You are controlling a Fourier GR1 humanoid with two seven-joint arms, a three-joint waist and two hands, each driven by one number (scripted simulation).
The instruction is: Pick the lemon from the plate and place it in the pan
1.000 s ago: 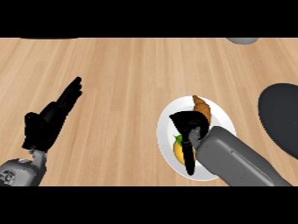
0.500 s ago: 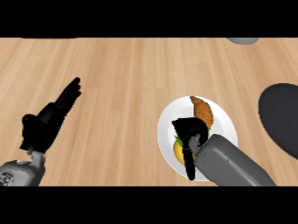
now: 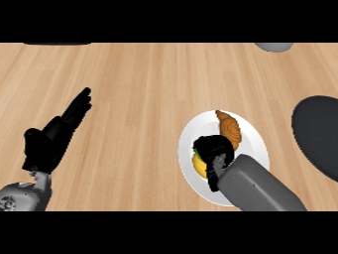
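The left hand [image 3: 51,139] is seen well to the left of the plate [image 3: 197,130], above the wooden counter [image 3: 142,79], with its fingers straight and held apart from the thumb; nothing is held in it, and it is resting there with the fingertips pointing away from the robot.

The white plate is found right of the view's middle. On it, toward its left side, the lemon [image 3: 199,162] is seen as a yellow patch with a bit of green at its upper edge, most of it being hidden. The right hand [image 3: 214,151] is laid over the lemon, its fingers curled down around the fruit, so that it is clamped on it; the grey forearm behind it covers the plate's lower part. On the plate's upper right part a brown, croissant-like pastry [image 3: 230,130] is lying, just beside the right hand.

To the right of the plate, apart from it, the dark pan [image 3: 329,136] is seen, cut off by the view's right edge. A grey object [image 3: 274,46] is partly shown far above the plate, at the counter's far edge.
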